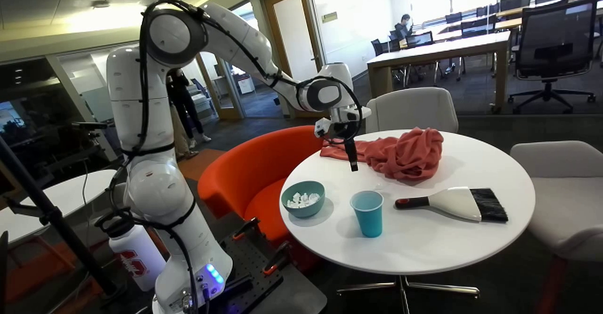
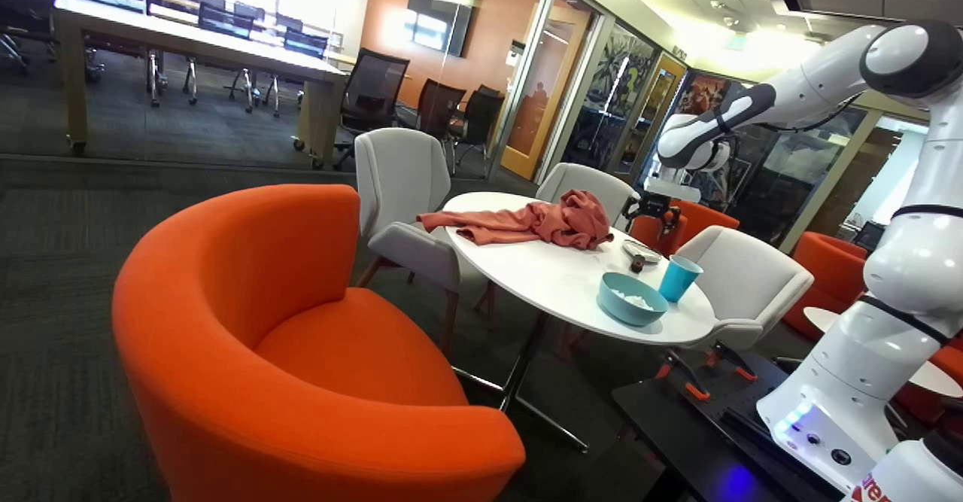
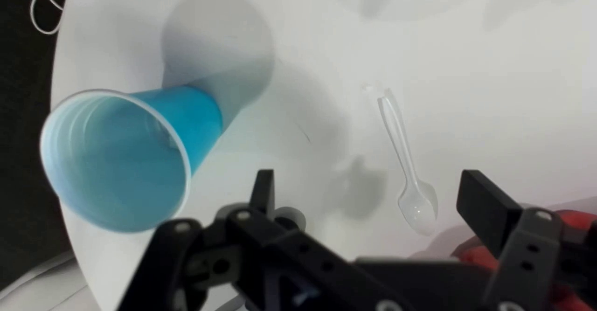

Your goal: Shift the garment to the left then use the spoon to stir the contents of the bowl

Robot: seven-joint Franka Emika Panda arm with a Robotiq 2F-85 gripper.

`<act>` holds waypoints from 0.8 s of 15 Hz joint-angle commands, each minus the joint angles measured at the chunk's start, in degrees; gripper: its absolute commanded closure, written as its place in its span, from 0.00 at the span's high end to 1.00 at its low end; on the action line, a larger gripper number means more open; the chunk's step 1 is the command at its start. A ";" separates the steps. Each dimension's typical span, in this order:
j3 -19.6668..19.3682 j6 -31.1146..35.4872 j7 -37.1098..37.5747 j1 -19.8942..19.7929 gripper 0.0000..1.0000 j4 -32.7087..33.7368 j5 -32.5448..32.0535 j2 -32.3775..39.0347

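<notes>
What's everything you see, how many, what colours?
Table: one, white, beside arm
Side chairs: three, grey, round table
Armchairs: several, orange, around room
Office chairs: several, black, background
People: at least two, dark clothes, background
Bottle: one, white, beside arm
Garment: one, reddish-pink, on table
Bowl: one, teal, on table
Pieces: several, white, in bowl
Cup: one, blue, on table
Spoon: one, clear, on table
Brush: one, mostly white, on table
Arm: one, white, over table
End effector: one, black, above table

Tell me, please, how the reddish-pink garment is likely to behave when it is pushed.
The garment will probably crumple rather than slide stiffly, since it lies in loose folds. If its bunched side is pushed, the flatter, spread-out end may simply trail behind.
</notes>
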 commanded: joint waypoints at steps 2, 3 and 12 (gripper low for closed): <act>-0.54 2.41 -0.14 0.77 1.00 -0.85 0.18 0.15; -0.36 4.28 -0.55 0.77 1.00 -1.58 0.49 0.30; -0.16 17.69 -7.25 0.87 1.00 -6.73 5.61 5.12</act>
